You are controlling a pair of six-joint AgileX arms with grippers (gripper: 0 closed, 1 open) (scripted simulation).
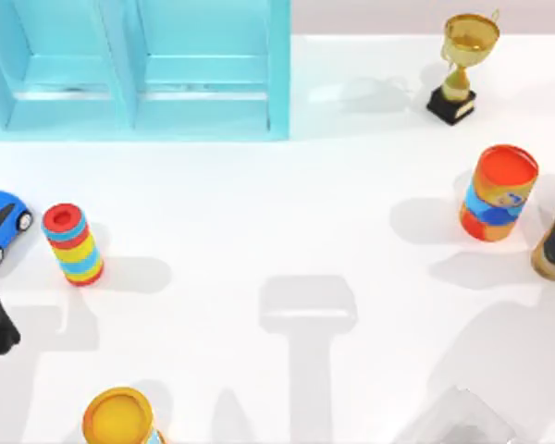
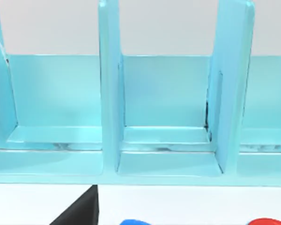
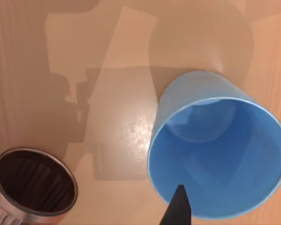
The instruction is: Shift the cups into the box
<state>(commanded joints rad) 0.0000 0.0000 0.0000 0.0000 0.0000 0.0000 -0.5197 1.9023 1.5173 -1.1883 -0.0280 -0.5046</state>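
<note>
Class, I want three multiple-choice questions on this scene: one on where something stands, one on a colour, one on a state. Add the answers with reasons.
1. Where on the table is the gold trophy, in the top view?
A. upper right
B. lower left
C. centre

2. What colour is the wider cup?
A. green
B. blue
C. yellow

3. That cup is:
A. lidded
B. open
C. crushed flat

Answers:
1. A, it stands near the top view's upper right corner.
2. B, its wall and inside are both blue.
3. B, its inside shows through the round mouth.
</note>
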